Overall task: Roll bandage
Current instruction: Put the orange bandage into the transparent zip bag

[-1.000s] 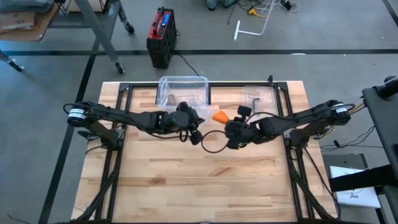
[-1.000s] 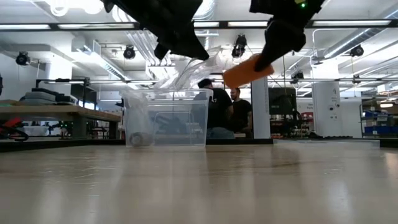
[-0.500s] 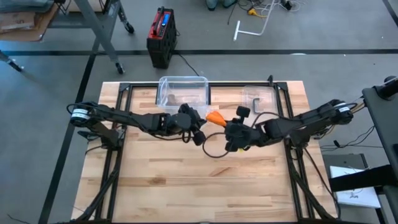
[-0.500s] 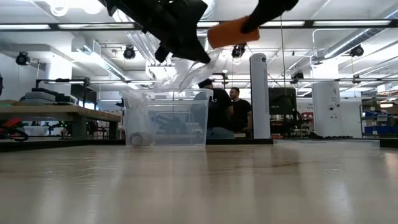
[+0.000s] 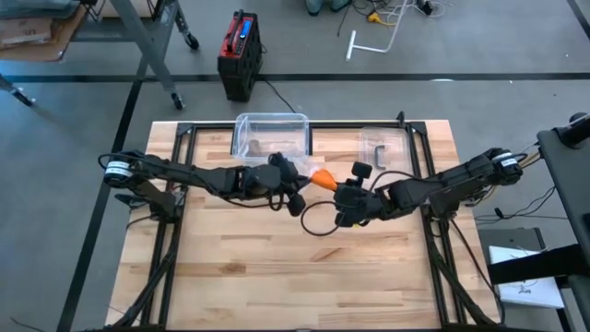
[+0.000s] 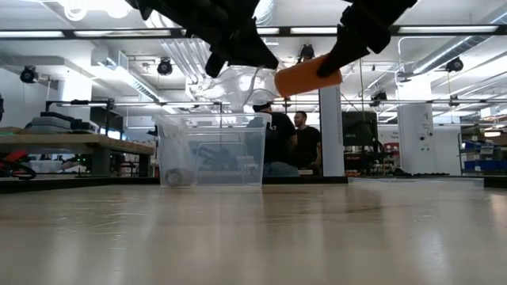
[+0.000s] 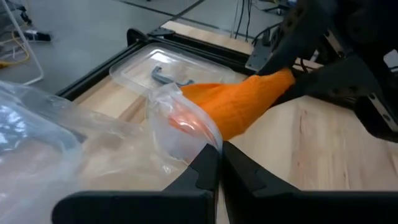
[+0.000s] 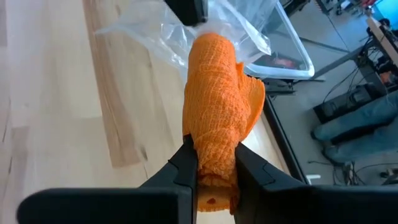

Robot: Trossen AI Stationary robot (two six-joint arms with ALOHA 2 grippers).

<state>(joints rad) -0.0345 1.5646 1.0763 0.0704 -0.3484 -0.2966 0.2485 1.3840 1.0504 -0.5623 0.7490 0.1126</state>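
An orange rolled bandage [image 5: 323,177] is held above the middle of the table by my right gripper [image 8: 214,168], which is shut on it. My left gripper [image 7: 216,163] is shut on a clear plastic bag [image 7: 93,137], also held in the air [image 6: 231,83]. The two grippers face each other. The bandage's free end [image 7: 205,109] lies in the bag's open mouth [image 7: 180,118]. The roll also shows in the low view [image 6: 307,75], tilted, clear of the table. My left gripper pinches the bag's film at the edge of its mouth [image 7: 208,144] between its two fingers, coming level from the table's left. The bag is lifted clear and hangs crumpled around the fingers. My right gripper pinches the near end of the roll [image 8: 214,152] between its two fingers [image 8: 185,163], coming from the table's right. The fingers lie along the roll, which sticks out past them toward the bag, clear of the table.
A clear plastic bin [image 5: 270,136] stands at the table's far edge behind the grippers. A clear lid with a grey piece on it [image 5: 382,146] lies at the far right. A black cable loop [image 5: 313,219] hangs below the right arm. People stand in the room beyond [image 6: 289,138].
My right gripper has risen with the bandage and gone toward the left gripper, then come down a little, so the roll's free end now lies at the bag's mouth. My left gripper has shifted slightly toward the table's right with the bag.
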